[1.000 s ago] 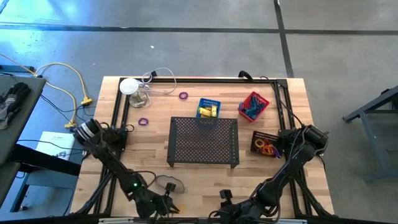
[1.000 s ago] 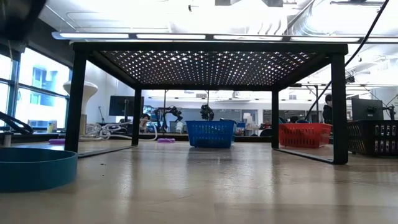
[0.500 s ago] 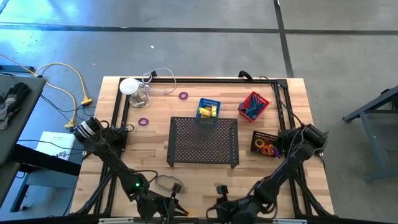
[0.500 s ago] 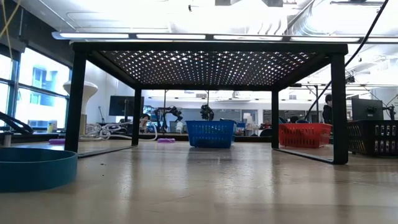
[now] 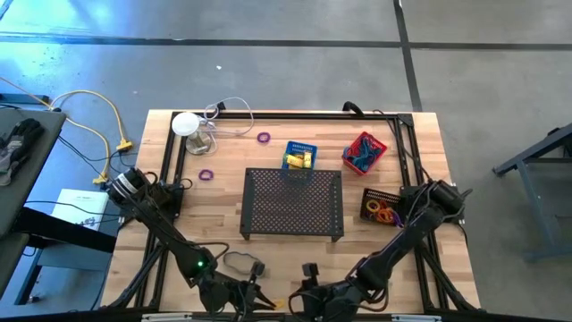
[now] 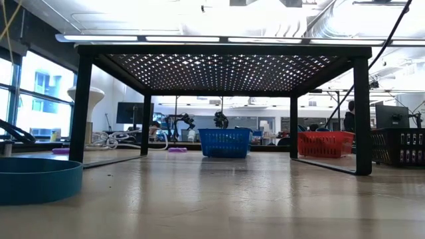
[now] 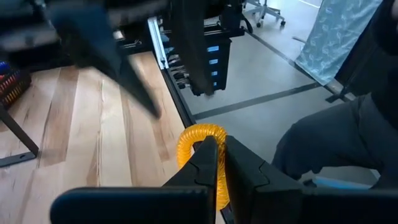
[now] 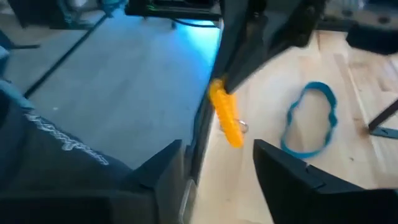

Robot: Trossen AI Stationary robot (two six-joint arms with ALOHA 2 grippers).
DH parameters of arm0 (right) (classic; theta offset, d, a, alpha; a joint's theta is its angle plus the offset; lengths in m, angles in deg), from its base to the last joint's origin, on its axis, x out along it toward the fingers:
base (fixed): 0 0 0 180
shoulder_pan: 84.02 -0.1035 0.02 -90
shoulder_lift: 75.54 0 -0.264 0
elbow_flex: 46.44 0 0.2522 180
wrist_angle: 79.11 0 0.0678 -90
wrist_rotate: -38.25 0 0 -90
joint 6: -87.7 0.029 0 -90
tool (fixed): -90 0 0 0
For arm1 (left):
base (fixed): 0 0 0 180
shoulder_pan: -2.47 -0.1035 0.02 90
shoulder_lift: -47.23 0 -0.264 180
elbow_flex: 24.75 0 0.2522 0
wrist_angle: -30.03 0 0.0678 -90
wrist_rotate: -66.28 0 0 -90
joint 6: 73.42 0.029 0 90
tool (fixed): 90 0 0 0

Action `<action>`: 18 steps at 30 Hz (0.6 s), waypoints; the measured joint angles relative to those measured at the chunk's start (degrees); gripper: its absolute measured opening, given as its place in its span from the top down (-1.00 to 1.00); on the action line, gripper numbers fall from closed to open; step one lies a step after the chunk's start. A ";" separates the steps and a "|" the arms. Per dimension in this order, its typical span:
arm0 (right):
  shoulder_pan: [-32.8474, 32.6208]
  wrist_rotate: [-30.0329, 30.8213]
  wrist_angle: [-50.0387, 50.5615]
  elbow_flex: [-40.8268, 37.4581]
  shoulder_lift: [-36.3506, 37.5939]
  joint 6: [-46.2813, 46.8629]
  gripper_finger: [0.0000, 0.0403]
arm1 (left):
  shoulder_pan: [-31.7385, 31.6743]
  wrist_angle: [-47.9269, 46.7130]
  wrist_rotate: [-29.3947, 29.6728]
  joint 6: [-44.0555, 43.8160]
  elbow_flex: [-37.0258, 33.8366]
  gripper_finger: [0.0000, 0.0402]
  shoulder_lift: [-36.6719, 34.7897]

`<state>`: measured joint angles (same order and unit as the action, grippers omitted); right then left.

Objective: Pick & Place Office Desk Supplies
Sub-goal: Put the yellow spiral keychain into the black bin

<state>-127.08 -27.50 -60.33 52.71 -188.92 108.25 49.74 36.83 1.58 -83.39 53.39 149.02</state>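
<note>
Looking down from above, you've got both arms folded in at the near edge of the wooden table, grippers nearly meeting. Your left gripper is pinched tight on an orange coiled ring; the left wrist view shows the fingers clamped together with the orange loop sticking up around the tips, right at the table's edge with floor beyond.

Your right gripper sits just across from it. Its fingers stand apart with nothing between them, and the same orange ring shows ahead of them, hanging from the other arm's tip. A blue rubber band lies flat on the wood a little past it; from above that's the loop close to your left gripper.

Rest of the supplies, for what it's worth:
- two purple rings and, loose on the left half
- yellow packets in the blue basket, behind the black mesh stand
- dark and blue stuff piled in the red basket
- orange and purple rings in the black basket, by the right arm's base

A white-topped clear thing with a cable sits at the far left corner. Low view shows the stand's legs and the baskets behind, no grippers.
</note>
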 joint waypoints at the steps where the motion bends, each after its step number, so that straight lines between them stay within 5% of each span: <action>1: 0.18 0.86 -0.02 0.01 -0.43 0.08 0.04 | -0.16 0.17 0.00 0.10 0.00 0.97 -0.02; 10: 3.26 -2.64 -2.22 -0.06 -1.48 -2.83 -0.39 | -2.15 0.31 -0.02 -0.40 0.00 0.97 -0.04; 18: 4.30 -5.13 -1.68 -0.05 -1.46 -6.92 -0.31 | -2.54 0.35 -0.03 0.12 0.00 0.97 -0.06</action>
<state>-122.78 -32.63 -62.01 52.66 -190.39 101.33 47.20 37.18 1.55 -83.27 53.39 148.96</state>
